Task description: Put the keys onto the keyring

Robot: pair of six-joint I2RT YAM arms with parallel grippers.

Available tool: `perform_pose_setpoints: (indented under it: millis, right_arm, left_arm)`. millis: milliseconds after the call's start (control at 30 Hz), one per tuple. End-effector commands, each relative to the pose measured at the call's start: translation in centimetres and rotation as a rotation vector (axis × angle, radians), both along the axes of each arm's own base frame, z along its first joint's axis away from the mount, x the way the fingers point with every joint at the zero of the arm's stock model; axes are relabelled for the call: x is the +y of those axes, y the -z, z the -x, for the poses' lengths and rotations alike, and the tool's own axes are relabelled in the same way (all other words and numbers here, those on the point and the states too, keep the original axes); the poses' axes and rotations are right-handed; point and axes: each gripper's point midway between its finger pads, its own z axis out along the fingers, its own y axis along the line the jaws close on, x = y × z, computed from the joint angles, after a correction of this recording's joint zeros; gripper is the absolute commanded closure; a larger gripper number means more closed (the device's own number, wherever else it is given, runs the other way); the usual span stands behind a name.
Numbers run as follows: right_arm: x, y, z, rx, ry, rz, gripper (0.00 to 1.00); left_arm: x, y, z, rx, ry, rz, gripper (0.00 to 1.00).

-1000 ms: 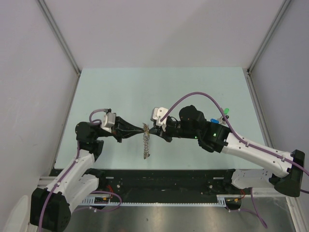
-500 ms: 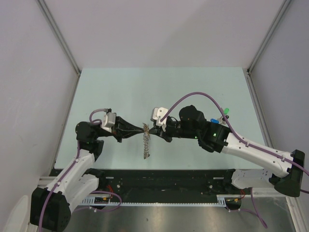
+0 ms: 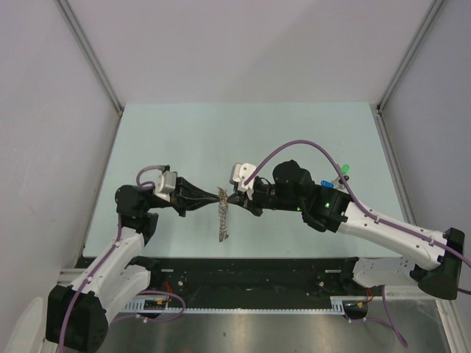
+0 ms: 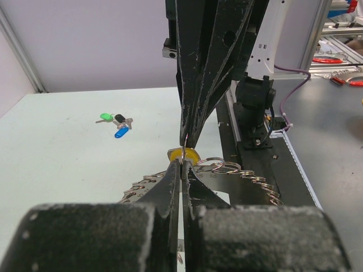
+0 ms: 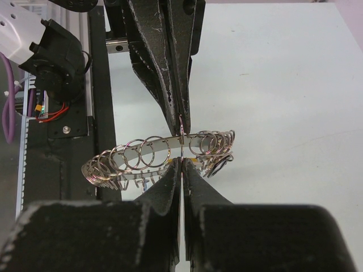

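Note:
The keyring is a grey metal band strung with many small split rings, and it hangs between the two arms above the table. My left gripper and my right gripper meet tip to tip, both shut on one thin split ring of the keyring. A yellow-capped key sits right behind the meeting tips; what holds it is hidden. In the left wrist view the left gripper points up under the right arm's fingers. Green, black and blue keys lie on the table.
The loose keys lie near the right arm's elbow, green and blue showing in the top view. A black rail with cabling runs along the near table edge. White walls stand around the pale green tabletop.

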Motion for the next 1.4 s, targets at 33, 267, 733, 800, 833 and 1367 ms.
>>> perform_pose_setpoints:
  millis: [33, 267, 733, 800, 833, 1367]
  right_arm:
    - [0.15, -2.75, 0.22, -0.030, -0.008, -0.059, 1.00]
    - [0.20, -2.70, 0.28, -0.029, -0.013, -0.058, 1.00]
    - [0.10, -2.80, 0.65, -0.032, -0.032, -0.057, 1.00]
    - [0.06, -2.83, 0.67, -0.032, -0.032, -0.057, 1.00]
    - [0.09, -2.77, 0.66, -0.031, -0.032, -0.056, 1.00]
    - [0.14, -2.66, 0.60, -0.030, -0.031, -0.053, 1.00]
  left_arm:
    - [0.03, -1.64, 0.61, -0.080, 0.017, 0.017, 1.00]
    - [-0.03, -1.61, 0.77, -0.081, 0.028, 0.015, 1.00]
    - [-0.02, -1.59, 0.41, -0.080, 0.006, 0.020, 0.99]
    - [-0.02, -1.51, 0.37, -0.079, 0.005, 0.018, 1.00]
    - [-0.01, -1.56, 0.35, -0.081, 0.002, 0.019, 0.99]
    - [0.01, -1.55, 0.07, -0.085, -0.014, 0.017, 1.00]
